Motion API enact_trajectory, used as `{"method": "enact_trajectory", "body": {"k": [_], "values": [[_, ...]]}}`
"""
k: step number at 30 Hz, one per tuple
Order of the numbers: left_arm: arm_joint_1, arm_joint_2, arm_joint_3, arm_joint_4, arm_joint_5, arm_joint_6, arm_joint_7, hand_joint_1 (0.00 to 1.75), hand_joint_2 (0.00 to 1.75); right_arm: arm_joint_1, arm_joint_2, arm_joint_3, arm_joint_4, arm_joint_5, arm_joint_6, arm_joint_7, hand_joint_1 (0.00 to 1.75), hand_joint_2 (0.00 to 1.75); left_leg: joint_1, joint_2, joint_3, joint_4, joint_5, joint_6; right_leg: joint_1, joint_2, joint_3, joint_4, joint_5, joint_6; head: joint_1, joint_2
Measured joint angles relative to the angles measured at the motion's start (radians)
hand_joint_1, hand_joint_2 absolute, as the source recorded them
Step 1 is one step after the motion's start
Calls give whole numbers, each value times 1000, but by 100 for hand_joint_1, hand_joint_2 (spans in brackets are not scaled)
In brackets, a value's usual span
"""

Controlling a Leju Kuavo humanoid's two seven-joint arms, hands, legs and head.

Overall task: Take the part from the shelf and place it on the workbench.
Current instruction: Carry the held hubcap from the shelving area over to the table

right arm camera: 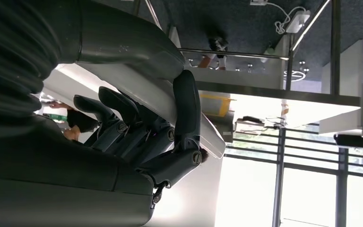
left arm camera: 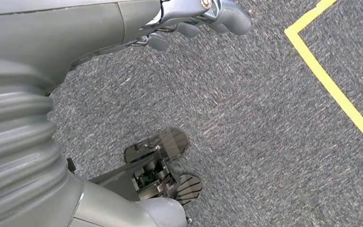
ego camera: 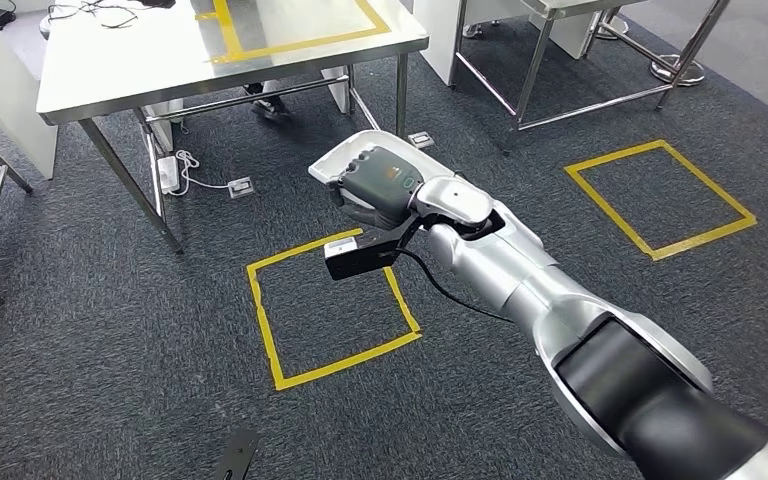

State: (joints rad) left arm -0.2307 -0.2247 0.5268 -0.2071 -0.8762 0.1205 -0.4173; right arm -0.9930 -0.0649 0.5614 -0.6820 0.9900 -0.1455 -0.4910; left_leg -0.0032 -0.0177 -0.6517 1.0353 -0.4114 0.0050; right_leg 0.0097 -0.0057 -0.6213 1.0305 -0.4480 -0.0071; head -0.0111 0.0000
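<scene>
My right hand (ego camera: pixel 385 185) grips a flat white part (ego camera: pixel 352 152) and holds it in the air above the grey carpet, its fingers wrapped over the part's top. In the right wrist view the thumb and dark fingers (right arm camera: pixel 137 137) clamp the white part (right arm camera: pixel 208 137) between them. The workbench (ego camera: pixel 110 70), a steel table with a yellow tape outline on its top, stands ahead and to the left of the part; its edge (right arm camera: pixel 274 91) also appears beyond the part. My left hand (left arm camera: pixel 189 23) hangs over the carpet, fingers loosely apart and holding nothing.
A yellow tape square (ego camera: pixel 330 310) marks the floor just below my right hand, and another (ego camera: pixel 660 195) lies to the right. A second steel-legged table (ego camera: pixel 560 60) stands at the back right. A power strip with cable (ego camera: pixel 170 172) and a person's shoes (ego camera: pixel 270 105) lie under the workbench.
</scene>
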Motion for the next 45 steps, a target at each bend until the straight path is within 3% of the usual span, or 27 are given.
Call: {"method": "enact_trajectory", "body": {"k": [3, 6, 7, 8, 10, 12, 14, 17, 19, 21, 22, 23, 24, 26, 28, 30, 33, 34, 36, 37, 38, 39, 40, 42, 43, 45], "values": [[0, 1, 0, 0, 0, 0, 0, 0, 175, 0, 0, -8, -2, -5, 5, -11, 175, 175, 1, 4, -20, 48, -31, -17, -7, -2, 12, -11, 5, -18, -1, 0], [1, 2, 0, 0, 0, 0, 3, 0, 175, 3, 0, -13, -2, -9, 10, -21, 175, 175, 7, 9, -112, 230, -110, -29, -10, -2, 18, -12, 0, -25, -1, 0], [1, 2, 0, 0, 0, 0, 5, 0, 175, 6, 0, -13, -1, -8, 10, -21, 175, 175, 8, 10, -136, 270, -118, -31, -10, -2, 20, -12, -2, -25, -1, 0], [2, 2, 0, 0, 0, 0, 6, 0, 175, 8, 0, -14, 0, -7, 10, -19, 175, 175, 8, 11, -141, 273, -105, -32, -11, -2, 23, -11, -5, -23, -1, 0], [2, 3, 0, 0, -1, 0, 7, 0, 175, 10, 1, -18, 3, -7, 10, -18, 175, 175, 10, 13, -92, 167, -36, -32, -12, -2, 33, -9, -15, -17, -1, 0], [0, 3, 0, 0, -3, -1, 7, 0, 175, 8, 2, -22, 6, -13, 9, -28, 175, 175, 9, 16, -24, 42, 7, -26, -10, -2, 41, -5, -26, -7, -1, 0], [-1, 3, 0, 0, -5, -5, 7, 0, 175, 8, 2, -28, 11, -25, 11, -49, 175, 175, 5, 15, 0, 2, 3, -14, -7, -2, 42, -4, -32, 3, -1, 0], [-1, 3, 0, 0, -7, -14, 5, 0, 175, 7, 2, -38, 21, -35, 30, -70, 175, 175, 7, 13, 5, -2, -2, 7, -9, -2, 42, 6, -45, 20, 0, 0], [-3, 2, 0, 0, -10, -16, 5, 0, 175, 3, 1, -43, 31, -39, 54, -79, 175, 175, 11, 12, 11, -4, -5, 18, -12, 0, 1, 85, -83, 32, 3, 0], [-3, 2, 0, 0, -12, -16, 5, 0, 175, 5, 1, -46, 43, -46, 78, -89, 175, 175, 11, 12, 13, -4, -10, 23, -13, 1, -79, 222, -131, 39, 5, 0], [-3, 2, 0, 0, -12, -16, 6, 0, 175, 11, 0, -48, 49, -50, 83, -93, 175, 175, 11, 11, 15, -3, -12, 24, -14, 1, -113, 270, -136, 40, 5, 0], [-2, 2, 0, 0, -12, -16, 7, 0, 175, 16, 0, -51, 54, -52, 86, -96, 175, 175, 11, 10, 17, -2, -15, 25, -14, 1, -130, 283, -124, 39, 6, 0], [-2, 2, 0, 0, -12, -16, 7, 0, 175, 20, 0, -54, 59, -55, 88, -97, 175, 175, 10, 8, 20, -1, -17, 24, -14, 1, -126, 253, -91, 36, 6, 0], [-2, 2, 0, 0, -13, -16, 7, 0, 175, 21, -1, -61, 65, -58, 95, -90, 175, 175, 10, 4, 29, 0, -25, 19, -12, 1, -73, 114, -11, 25, 7, 0], [-3, 1, 0, 0, -13, -17, 6, 0, 175, 18, -1, -66, 68, -54, 101, -82, 175, 175, 7, 4, 33, 1, -33, 10, -6, 0, -27, 10, 26, 14, 7, 0], [-3, 0, 0, 0, -13, -21, 6, 0, 175, 17, -2, -67, 70, -45, 101, -79, 175, 175, 6, 5, 36, -2, -39, -2, 0, 1, -17, -9, 20, 5, 7, 0], [-1, 0, 0, -2, -13, -25, 5, 0, 175, 16, -5, -67, 70, -32, 94, -79, 175, 175, 6, 10, 31, 23, -60, -19, -10, 2, 3, -19, 15, -13, 4, 0], [-2, 0, -1, -2, -13, -26, 5, 0, 175, 17, -5, -67, 70, -29, 92, -78, 175, 175, 7, 11, 12, 65, -79, -23, -14, 2, 13, -22, 12, -18, 2, 0], [-1, 1, -1, -2, -13, -26, 6, 0, 175, 21, -5, -67, 70, -24, 91, -78, 175, 175, 10, 11, -57, 194, -128, -31, -15, 3, 27, -22, 0, -24, -1, 0], [1, 1, -1, -1, -13, -26, 7, 0, 175, 25, -5, -67, 70, -22, 92, -77, 175, 175, 12, 11, -92, 249, -141, -34, -15, 4, 34, -22, -7, -24, 0, 0], [2, 1, -1, -1, -13, -25, 7, 0, 175, 30, -5, -67, 70, -20, 93, -76, 175, 175, 12, 12, -113, 275, -137, -36, -15, 4, 43, -22, -15, -23, 0, 0], [3, 1, 0, 0, -13, -25, 7, 0, 175, 33, -5, -67, 70, -19, 95, -75, 175, 175, 13, 12, -114, 262, -112, -36, -15, 5, 52, -21, -22, -21, 0, 0], [4, 1, 0, 0, -13, -25, 7, 0, 175, 34, -5, -67, 70, -18, 96, -75, 175, 175, 13, 13, -96, 210, -70, -36, -15, 5, 63, -21, -31, -18, 0, 0], [4, 2, 0, 0, -13, -25, 7, 0, 175, 34, -5, -67, 70, -18, 96, -75, 175, 175, 12, 15, -36, 71, 4, -31, -14, 6, 82, -20, -50, -9, -1, 0], [4, 2, 0, 0, -13, -25, 6, 0, 175, 33, -5, -67, 70, -17, 96, -75, 175, 175, 11, 16, -13, 23, 17, -25, -13, 6, 88, -20, -58, -4, -1, 0], [4, 2, 0, 0, -12, -24, 6, 0, 175, 34, -5, -67, 70, -16, 96, -75, 175, 175, 9, 16, 8, -8, 5, -10, -8, 7, 96, -21, -65, 7, 1, 0]]}}
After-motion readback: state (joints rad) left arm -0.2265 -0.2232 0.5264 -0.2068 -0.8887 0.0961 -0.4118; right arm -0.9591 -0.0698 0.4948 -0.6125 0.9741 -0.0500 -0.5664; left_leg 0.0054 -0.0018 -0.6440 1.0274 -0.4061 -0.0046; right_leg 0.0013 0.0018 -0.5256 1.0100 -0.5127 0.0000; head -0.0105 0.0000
